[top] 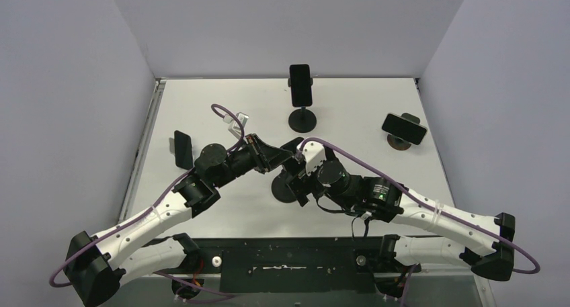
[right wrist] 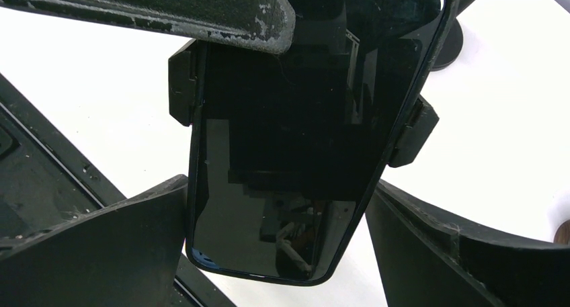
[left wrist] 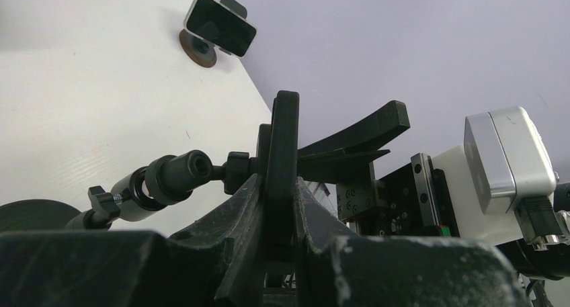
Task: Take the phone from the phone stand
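The black phone (right wrist: pixel 296 152) sits in the clamp (right wrist: pixel 181 85) of a black stand, whose round base (top: pixel 286 189) rests on the white table at centre. My left gripper (top: pixel 279 156) is shut on the phone's faces. In the left wrist view the phone (left wrist: pixel 282 139) shows edge-on between the fingers (left wrist: pixel 245 199), with the stand's ball-joint arm (left wrist: pixel 168 179) at the left. My right gripper (right wrist: pixel 279 213) is open and straddles the phone's lower end. Its left finger (right wrist: pixel 134 233) is at the phone's edge, and a gap shows by the other finger.
A second phone (top: pixel 300 84) stands upright on a stand (top: pixel 302 120) at the back. A third phone (top: pixel 404 128) lies on a low stand at the right and also shows in the left wrist view (left wrist: pixel 220 25). A dark phone (top: pixel 182 149) is at the left. A small silver object (top: pixel 235 124) is nearby.
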`<action>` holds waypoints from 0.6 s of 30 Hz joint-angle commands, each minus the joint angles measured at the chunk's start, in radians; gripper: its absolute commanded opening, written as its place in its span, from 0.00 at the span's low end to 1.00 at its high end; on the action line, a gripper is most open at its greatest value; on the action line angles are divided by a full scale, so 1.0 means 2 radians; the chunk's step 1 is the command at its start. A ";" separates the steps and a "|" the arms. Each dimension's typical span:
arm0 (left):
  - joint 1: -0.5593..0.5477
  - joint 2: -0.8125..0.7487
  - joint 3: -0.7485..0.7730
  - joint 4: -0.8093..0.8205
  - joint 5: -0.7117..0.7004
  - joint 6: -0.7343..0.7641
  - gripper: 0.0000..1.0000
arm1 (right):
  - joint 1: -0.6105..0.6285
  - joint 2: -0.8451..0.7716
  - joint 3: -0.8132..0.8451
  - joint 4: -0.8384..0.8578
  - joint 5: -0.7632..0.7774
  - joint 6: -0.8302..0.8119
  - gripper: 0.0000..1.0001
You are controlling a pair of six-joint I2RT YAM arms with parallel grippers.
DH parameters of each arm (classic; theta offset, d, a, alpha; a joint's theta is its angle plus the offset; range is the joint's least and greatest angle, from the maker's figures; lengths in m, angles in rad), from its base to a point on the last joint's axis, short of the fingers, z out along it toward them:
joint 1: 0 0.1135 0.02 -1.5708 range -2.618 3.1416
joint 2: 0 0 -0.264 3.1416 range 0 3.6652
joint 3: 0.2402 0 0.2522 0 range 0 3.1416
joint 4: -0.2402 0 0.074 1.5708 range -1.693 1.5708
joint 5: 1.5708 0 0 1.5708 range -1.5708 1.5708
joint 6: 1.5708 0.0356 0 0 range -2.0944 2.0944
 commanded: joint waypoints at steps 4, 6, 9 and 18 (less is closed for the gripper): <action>0.005 0.000 -0.004 -0.067 -0.013 -0.005 0.00 | 0.000 -0.018 -0.015 0.043 0.020 0.019 1.00; 0.005 -0.002 -0.006 -0.067 -0.013 -0.005 0.00 | -0.001 -0.022 -0.019 0.047 0.022 0.027 1.00; 0.005 -0.002 -0.007 -0.066 -0.014 -0.006 0.00 | -0.002 -0.024 -0.022 0.049 0.023 0.039 1.00; 0.005 -0.001 -0.008 -0.064 -0.014 -0.005 0.00 | -0.011 -0.044 -0.036 0.070 0.001 0.077 1.00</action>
